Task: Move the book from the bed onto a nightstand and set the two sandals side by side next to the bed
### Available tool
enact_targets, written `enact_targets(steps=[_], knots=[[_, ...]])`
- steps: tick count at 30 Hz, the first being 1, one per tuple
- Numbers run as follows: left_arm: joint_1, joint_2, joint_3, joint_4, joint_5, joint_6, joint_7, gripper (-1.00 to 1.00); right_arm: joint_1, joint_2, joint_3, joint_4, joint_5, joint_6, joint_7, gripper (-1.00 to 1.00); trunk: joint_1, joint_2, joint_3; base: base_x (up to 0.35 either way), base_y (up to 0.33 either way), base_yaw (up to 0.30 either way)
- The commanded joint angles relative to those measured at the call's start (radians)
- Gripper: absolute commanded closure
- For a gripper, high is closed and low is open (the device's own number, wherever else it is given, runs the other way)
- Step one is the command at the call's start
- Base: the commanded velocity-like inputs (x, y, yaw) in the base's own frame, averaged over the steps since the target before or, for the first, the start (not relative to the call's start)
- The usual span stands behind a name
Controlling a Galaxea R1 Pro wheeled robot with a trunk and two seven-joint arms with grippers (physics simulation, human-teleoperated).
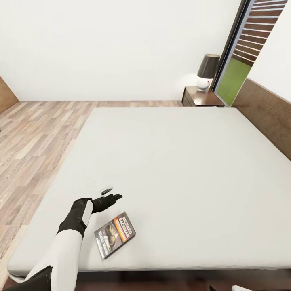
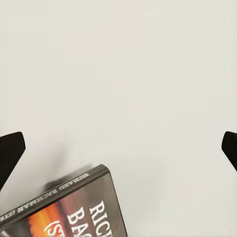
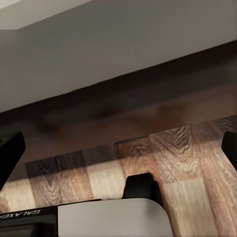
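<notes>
While the book (image 1: 115,235) lies flat near the bed's (image 1: 169,161) front edge, its cover reading "RICHARD BACHMAN", the left gripper (image 1: 112,193) hovers just beyond it, fingers spread apart. "GALAXEA" marks the right wrist; that gripper's (image 3: 118,148) fingers also stand apart.

Left gripper (image 1: 111,193) above bed (image 1: 169,161), near its front-left corner. Book (image 1: 115,235) flat on mattress, just nearer robot than gripper, slightly right. Nightstand (image 1: 201,98) far ahead, right of gripper, beyond bed; lamp (image 1: 207,71) on it.
</notes>
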Motion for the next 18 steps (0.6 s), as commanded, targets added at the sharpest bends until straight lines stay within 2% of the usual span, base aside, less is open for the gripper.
enact_targets(steps=[1, 8, 18], knots=[[-0.001, -0.002, 0.007, -0.001, -0.008, 0.005, -0.008, -1.0, -0.001, 0.0, 0.008, 0.001, -0.01, -0.003, 0.004, -1.0, 0.004, -0.008, -0.004, 0.0, 0.0, 0.0], [-0.001, -0.002, 0.007, -0.001, -0.007, 0.005, -0.01, -1.0, -0.001, 0.0, 0.008, 0.001, -0.01, -0.003, 0.004, -1.0, 0.004, -0.008, -0.004, 0.0, 0.0, 0.0], [-0.001, -0.002, 0.007, -0.001, -0.007, 0.005, -0.01, -1.0, -0.001, -0.001, 0.008, 0.001, -0.011, -0.003, 0.004, -1.0, 0.042, -0.078, -0.035, 0.0, 0.0, 0.0]])
